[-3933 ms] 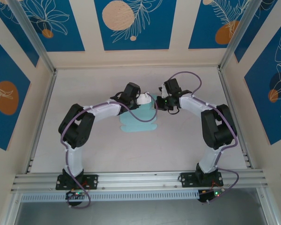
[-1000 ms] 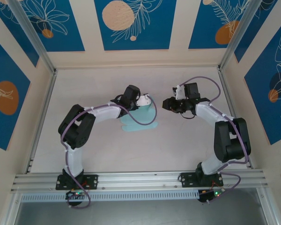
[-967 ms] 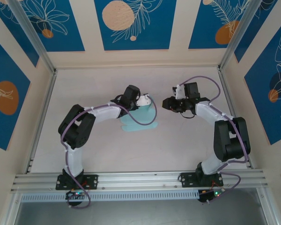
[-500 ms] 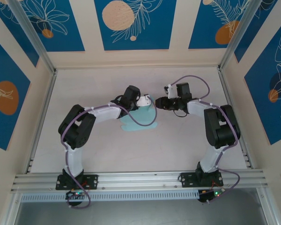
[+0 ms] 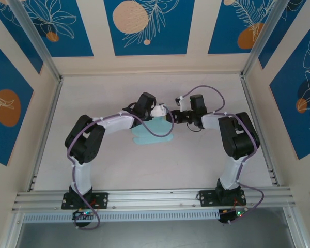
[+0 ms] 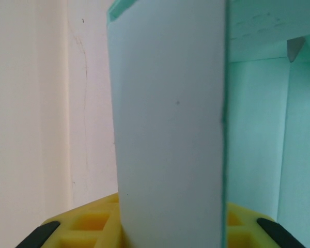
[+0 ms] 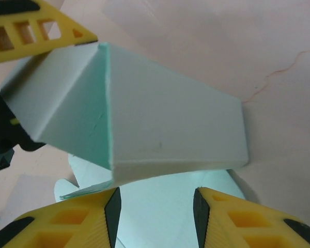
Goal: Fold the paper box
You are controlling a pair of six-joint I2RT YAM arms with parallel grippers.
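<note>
The paper box (image 5: 154, 133) is a pale light-blue card sheet lying mid-table, with its far part folded up into a raised wedge-shaped section (image 7: 165, 124). My left gripper (image 5: 159, 110) is shut on an upright panel of it (image 6: 170, 113), which stands between the yellow fingers (image 6: 88, 227). My right gripper (image 5: 171, 117) comes in from the right, low over the flat sheet. It is open (image 7: 156, 217), its pads (image 7: 112, 209) just short of the raised section, with nothing between them. The left gripper's yellow finger (image 7: 36, 26) shows at the top left of the right wrist view.
The pale tabletop (image 5: 93, 98) is walled at the back and sides by panels with blue leaf prints (image 5: 144, 26). An aluminium rail (image 5: 155, 199) carrying both arm bases runs along the near edge.
My right gripper has swung left from about a hand's width away, up to the raised part of the box, and its jaws have widened. The left gripper has held still on the panel.
</note>
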